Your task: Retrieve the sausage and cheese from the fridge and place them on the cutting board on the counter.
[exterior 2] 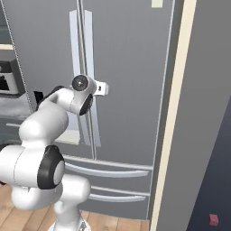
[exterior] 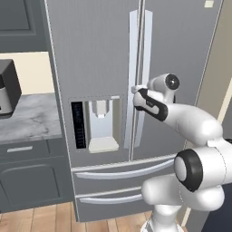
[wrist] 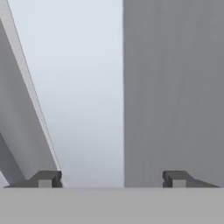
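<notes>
The grey fridge (exterior: 99, 59) stands with both upper doors shut, so the sausage and cheese are hidden. My gripper (exterior: 135, 89) is up against the long silver handles (exterior: 136, 50) at the seam between the doors, also seen from the right as gripper (exterior 2: 105, 88). In the hand view the gripper (wrist: 109, 179) is open, its fingertips (wrist: 46, 178) spread wide on either side of a pale handle (wrist: 83, 96), with a gap on the right side. The marble counter (exterior: 27, 118) lies to the fridge's left. The cutting board is out of view.
A dark appliance (exterior: 7, 86) sits on the counter by the left edge. A water dispenser (exterior: 97, 122) is set in the left door, with two drawers (exterior: 118, 174) below. A beige-edged panel (exterior 2: 176, 113) rises right of the fridge.
</notes>
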